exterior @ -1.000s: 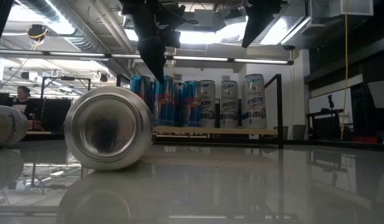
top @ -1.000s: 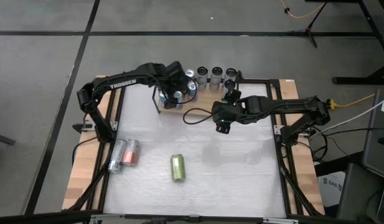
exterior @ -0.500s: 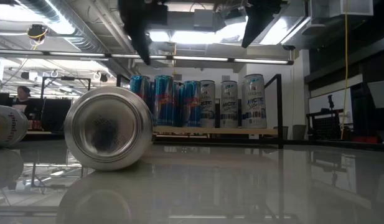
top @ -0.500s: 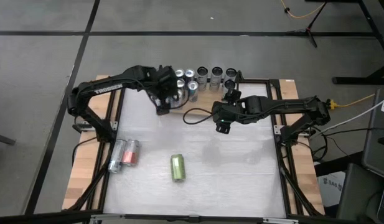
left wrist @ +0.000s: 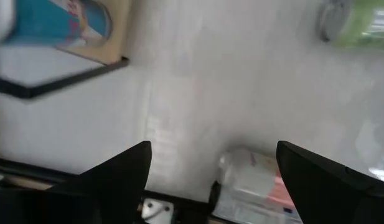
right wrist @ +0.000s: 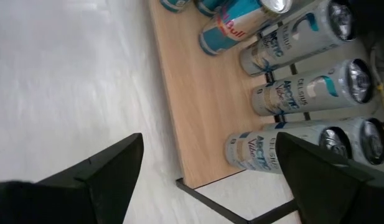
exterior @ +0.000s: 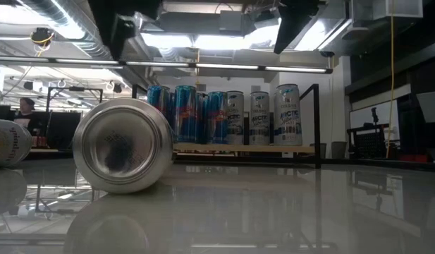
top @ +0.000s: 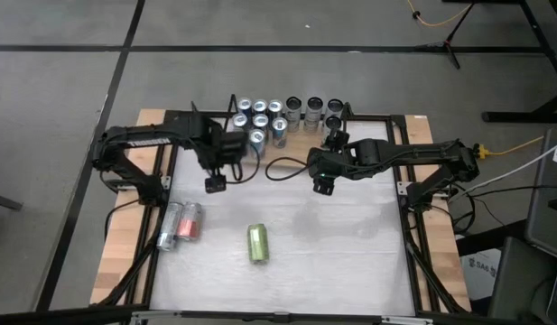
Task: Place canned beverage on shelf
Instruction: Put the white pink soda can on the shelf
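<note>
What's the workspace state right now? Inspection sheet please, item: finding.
Surface: white table top, glossy, inside a black frame.
Job's things: shelf at the far edge with upright cans, blue ones and white ones; green can and two cans lying on the table.
Clutter: nothing seen.
Grippers: left tool open, empty, in front of the shelf; right tool open, empty, near the shelf.
Cables: black cable at the right arm; yellow cable off the table.
Surroundings: person in the background.
</note>
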You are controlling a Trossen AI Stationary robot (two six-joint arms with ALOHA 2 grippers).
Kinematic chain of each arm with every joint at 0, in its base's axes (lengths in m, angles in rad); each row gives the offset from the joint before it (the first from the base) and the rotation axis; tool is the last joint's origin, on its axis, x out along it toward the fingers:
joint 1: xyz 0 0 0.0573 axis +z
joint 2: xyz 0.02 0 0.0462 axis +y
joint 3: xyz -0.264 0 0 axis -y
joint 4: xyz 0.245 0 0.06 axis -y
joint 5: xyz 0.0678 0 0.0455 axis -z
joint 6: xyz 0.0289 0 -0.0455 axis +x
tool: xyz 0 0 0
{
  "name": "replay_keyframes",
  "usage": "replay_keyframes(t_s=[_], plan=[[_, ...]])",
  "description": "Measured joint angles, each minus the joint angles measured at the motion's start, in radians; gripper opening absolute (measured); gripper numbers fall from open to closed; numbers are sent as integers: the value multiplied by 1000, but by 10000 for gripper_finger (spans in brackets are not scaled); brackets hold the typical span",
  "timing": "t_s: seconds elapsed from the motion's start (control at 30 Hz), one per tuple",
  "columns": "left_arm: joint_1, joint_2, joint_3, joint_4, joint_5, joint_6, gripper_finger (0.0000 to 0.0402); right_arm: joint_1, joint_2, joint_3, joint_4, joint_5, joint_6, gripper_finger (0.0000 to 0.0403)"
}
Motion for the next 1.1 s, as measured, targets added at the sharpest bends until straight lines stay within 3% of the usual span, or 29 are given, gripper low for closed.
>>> replay_keyframes(t_s=[0.17,0.37,0.5,0.8,1.1], plan=[[-78,-136,-118,12,-8,-184,335,0,0,0,5,-31,6,356],[-205,-350,-357,69,3,-665,335,0,0,0,58,-31,55,356],[-300,-431,-465,124,1,-891,334,0,0,0,132,-31,55,356],[-473,-449,-638,142,3,-1174,334,0,0,0,316,-30,56,356],[-572,-449,-728,335,-17,-1432,334,0,0,0,337,-31,50,356]])
